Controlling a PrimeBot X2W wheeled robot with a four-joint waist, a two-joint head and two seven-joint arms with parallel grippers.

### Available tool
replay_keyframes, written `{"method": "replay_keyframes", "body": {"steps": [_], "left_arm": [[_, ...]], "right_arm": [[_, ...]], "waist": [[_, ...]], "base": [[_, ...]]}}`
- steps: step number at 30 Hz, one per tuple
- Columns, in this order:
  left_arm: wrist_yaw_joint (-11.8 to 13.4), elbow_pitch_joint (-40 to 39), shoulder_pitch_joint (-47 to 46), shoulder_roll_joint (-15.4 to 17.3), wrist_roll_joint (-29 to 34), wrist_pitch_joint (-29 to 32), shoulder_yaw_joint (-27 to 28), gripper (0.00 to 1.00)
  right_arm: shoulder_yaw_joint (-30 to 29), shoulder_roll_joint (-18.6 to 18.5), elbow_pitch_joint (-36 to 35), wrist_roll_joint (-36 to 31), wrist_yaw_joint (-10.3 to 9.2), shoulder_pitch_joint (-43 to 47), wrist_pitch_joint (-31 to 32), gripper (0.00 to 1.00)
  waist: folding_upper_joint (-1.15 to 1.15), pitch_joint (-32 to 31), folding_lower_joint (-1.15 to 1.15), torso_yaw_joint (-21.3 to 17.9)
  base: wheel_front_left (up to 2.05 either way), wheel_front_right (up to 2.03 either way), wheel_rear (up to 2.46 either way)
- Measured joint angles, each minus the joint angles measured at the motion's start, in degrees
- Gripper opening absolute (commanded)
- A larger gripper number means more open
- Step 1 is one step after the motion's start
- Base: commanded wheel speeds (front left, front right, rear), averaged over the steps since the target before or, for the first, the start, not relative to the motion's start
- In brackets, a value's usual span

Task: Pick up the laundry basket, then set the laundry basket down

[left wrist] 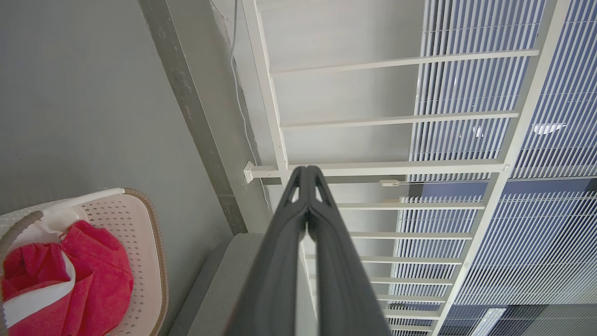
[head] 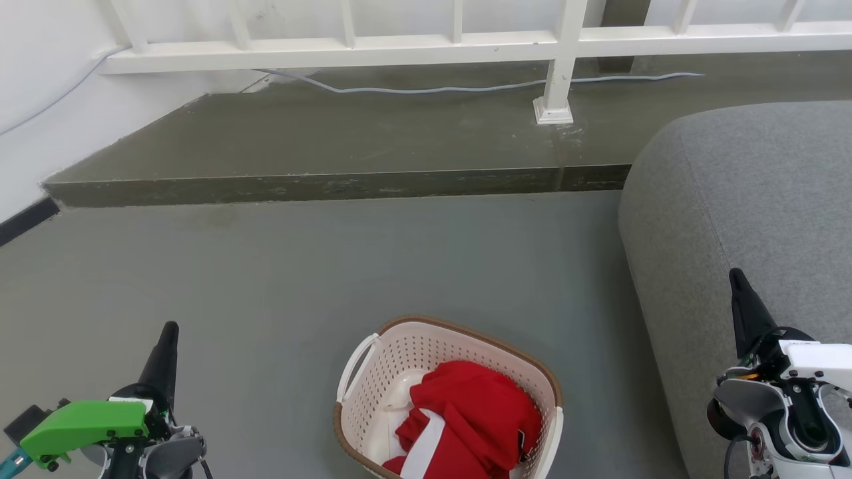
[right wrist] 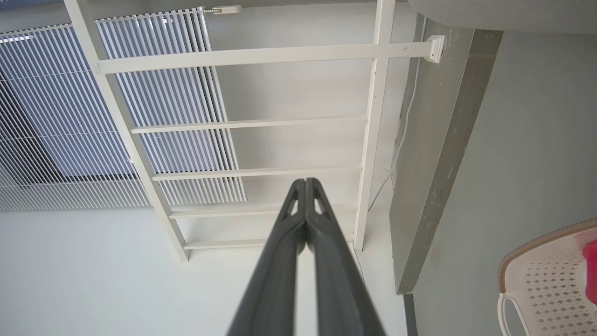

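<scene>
The laundry basket (head: pixel 399 359) sits on the grey floor at the bottom centre of the head view, cream-white and perforated with a brown rim and a white loop handle on its left side. Red and white clothing (head: pixel 472 426) lies inside it. The basket (left wrist: pixel 140 233) also appears at the lower left of the left wrist view, and the basket (right wrist: pixel 545 275) at the lower right of the right wrist view. My left gripper (head: pixel 170 329) is shut and empty, well left of the basket. My right gripper (head: pixel 735 276) is shut and empty, to the basket's right, in front of the sofa.
A grey sofa (head: pixel 752 219) fills the right side. A raised concrete step (head: pixel 333 179) crosses the floor behind the basket, with a white railing (head: pixel 559 60) and a grey cable (head: pixel 432 86) on it. A white wall (head: pixel 40 100) stands at the left.
</scene>
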Motion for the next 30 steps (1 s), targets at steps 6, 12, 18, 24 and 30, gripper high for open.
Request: {"method": "replay_keyframes", "body": {"steps": [6, 12, 18, 24, 30], "left_arm": [[0.0, 0.0, 0.0, 0.0, 0.0, 0.0, 0.0, 0.0], [0.0, 0.0, 0.0, 0.0, 0.0, 0.0, 0.0, 0.0], [0.0, 0.0, 0.0, 0.0, 0.0, 0.0, 0.0, 0.0], [0.0, 0.0, 0.0, 0.0, 0.0, 0.0, 0.0, 0.0], [0.0, 0.0, 0.0, 0.0, 0.0, 0.0, 0.0, 0.0]], "right_arm": [[0.0, 0.0, 0.0, 0.0, 0.0, 0.0, 0.0, 0.0], [0.0, 0.0, 0.0, 0.0, 0.0, 0.0, 0.0, 0.0], [0.0, 0.0, 0.0, 0.0, 0.0, 0.0, 0.0, 0.0], [0.0, 0.0, 0.0, 0.0, 0.0, 0.0, 0.0, 0.0], [0.0, 0.0, 0.0, 0.0, 0.0, 0.0, 0.0, 0.0]], "waist": [[0.0, 0.0, 0.0, 0.0], [0.0, 0.0, 0.0, 0.0], [0.0, 0.0, 0.0, 0.0], [0.0, 0.0, 0.0, 0.0], [0.0, 0.0, 0.0, 0.0]], "base": [[0.0, 0.0, 0.0], [0.0, 0.0, 0.0], [0.0, 0.0, 0.0], [0.0, 0.0, 0.0], [0.0, 0.0, 0.0]]}}
